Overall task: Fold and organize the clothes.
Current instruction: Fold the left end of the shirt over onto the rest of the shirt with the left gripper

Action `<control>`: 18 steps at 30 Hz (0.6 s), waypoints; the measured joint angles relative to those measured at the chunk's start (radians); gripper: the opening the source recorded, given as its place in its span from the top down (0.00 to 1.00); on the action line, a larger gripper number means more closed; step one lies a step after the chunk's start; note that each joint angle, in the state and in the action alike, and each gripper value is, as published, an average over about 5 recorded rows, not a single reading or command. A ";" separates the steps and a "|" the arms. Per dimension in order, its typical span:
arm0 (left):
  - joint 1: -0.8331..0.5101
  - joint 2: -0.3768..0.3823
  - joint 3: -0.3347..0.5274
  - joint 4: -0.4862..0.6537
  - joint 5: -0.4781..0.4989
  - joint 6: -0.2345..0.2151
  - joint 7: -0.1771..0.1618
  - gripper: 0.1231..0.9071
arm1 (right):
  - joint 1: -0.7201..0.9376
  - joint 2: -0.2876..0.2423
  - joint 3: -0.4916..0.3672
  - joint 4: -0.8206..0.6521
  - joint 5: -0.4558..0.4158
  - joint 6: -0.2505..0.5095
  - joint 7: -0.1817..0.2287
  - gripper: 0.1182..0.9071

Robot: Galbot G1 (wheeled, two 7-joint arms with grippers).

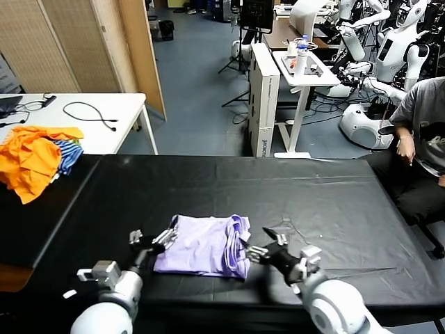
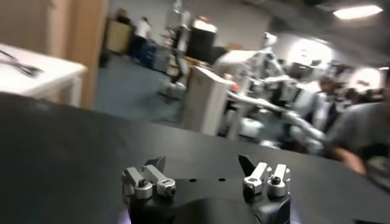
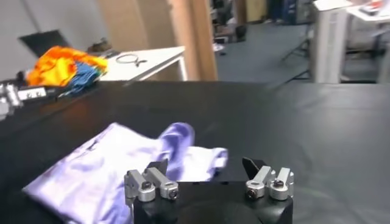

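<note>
The pale lavender T-shirt (image 1: 204, 245) lies folded in a compact bundle on the black table (image 1: 313, 195), near its front edge. It also shows in the right wrist view (image 3: 116, 167), with one sleeve fold raised. My left gripper (image 1: 151, 241) is open and empty at the shirt's left edge. My right gripper (image 1: 266, 245) is open and empty just right of the shirt, jaws spread wide. In the left wrist view the left gripper (image 2: 204, 170) faces bare black table, with only slivers of the shirt in sight at the bottom edge.
A heap of orange and blue-striped garments (image 1: 36, 156) lies at the table's far left. A white table (image 1: 104, 111) with cables stands behind it. A seated person (image 1: 421, 139) is at the right edge. White carts and robots stand beyond.
</note>
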 joint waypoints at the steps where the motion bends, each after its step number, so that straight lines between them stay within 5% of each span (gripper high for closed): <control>1: 0.005 -0.003 -0.005 0.000 0.009 -0.002 0.002 0.00 | 0.021 0.001 -0.020 -0.009 -0.007 -0.003 0.004 0.00; 12: 0.024 -0.013 -0.047 0.024 0.050 -0.027 0.011 0.00 | 0.078 -0.025 -0.064 -0.054 -0.121 -0.070 0.046 0.00; 18: 0.013 -0.018 -0.052 0.056 0.053 -0.044 0.036 0.00 | 0.051 -0.019 -0.028 -0.047 -0.104 -0.024 0.020 0.00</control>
